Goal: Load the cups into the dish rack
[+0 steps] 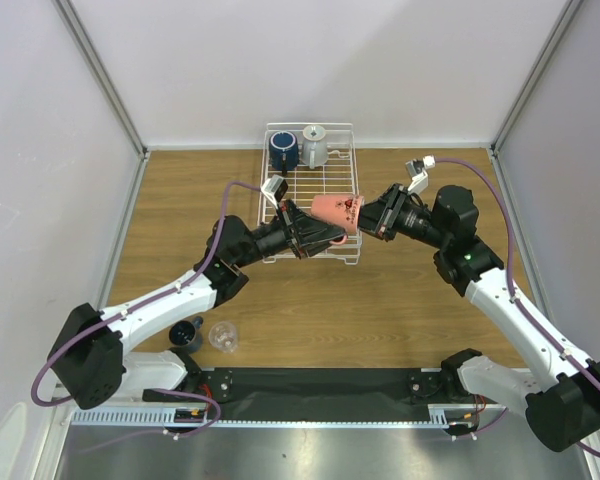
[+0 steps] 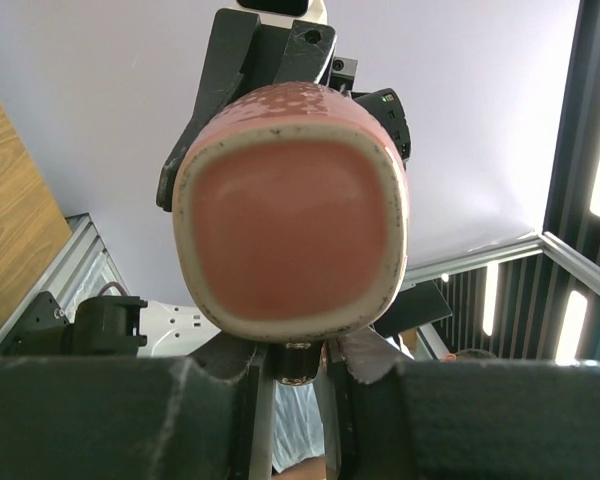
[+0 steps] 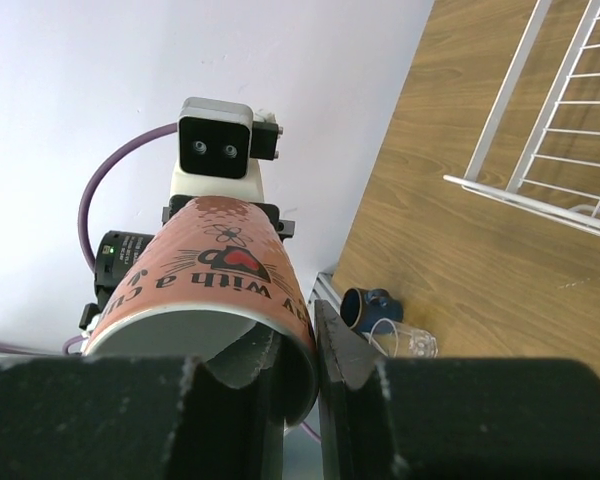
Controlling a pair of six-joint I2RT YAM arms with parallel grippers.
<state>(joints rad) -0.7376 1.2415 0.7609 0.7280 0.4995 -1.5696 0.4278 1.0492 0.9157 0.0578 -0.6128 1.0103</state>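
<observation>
- The left wrist view is filled by the flat base of the salmon-pink cup (image 1: 335, 209); its sides and mouth are hidden there.
- In the right wrist view the cup's dark lettering is cut off by the rim and cannot be read in full.
- From the top camera the right gripper's jaws are seen clamped on the cup's rim end; the left gripper's contact is less clear in that view.
- The right gripper (image 3: 300, 375) is closed narrow, pinching one wall of the cup at the rim. The cup lies on its side in the air above the near end of the dish rack (image 1: 354, 160).
- The left gripper (image 2: 300, 390) shows only a slim gap between its jaws, with the cup's handle between them. It sits close under the cup's base end; it is gripping the cup.
- The large navy mug (image 1: 284, 150) and the light grey mug (image 1: 314, 147) stand side by side at the rack's far end.
- The small dark blue cup (image 1: 187, 332) lies on the wooden table (image 1: 380, 300) beside the clear glass tumbler (image 1: 223, 336), near the left arm's base.
- White walls (image 1: 310, 60) enclose the table; a black mat (image 1: 320, 385) lies along the near edge.
</observation>
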